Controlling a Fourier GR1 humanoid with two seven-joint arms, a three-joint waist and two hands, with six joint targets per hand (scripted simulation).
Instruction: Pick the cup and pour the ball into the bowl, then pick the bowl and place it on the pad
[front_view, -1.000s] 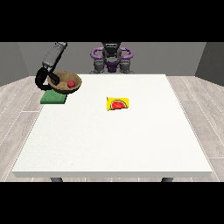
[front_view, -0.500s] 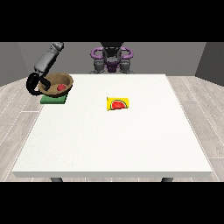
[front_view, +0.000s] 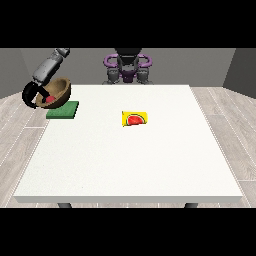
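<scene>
Place step: hand (front_view: 31, 95) at view's left, fingers curled round tilted bowl (front_view: 56, 91) w/ ball (front_view: 50, 99), just off pad (front_view: 63, 109); next, level & lower onto it.

packet (front_view: 135, 119) mid table (front_view: 125, 165), rest open

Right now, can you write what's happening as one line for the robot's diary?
hand at view's left: holds wooden bowl, tilted | red ball: in bowl | green pad: below bowl, bare | other hand: unseen

a yellow watermelon packet (front_view: 135, 119) lies on the white table (front_view: 130, 160).
</scene>
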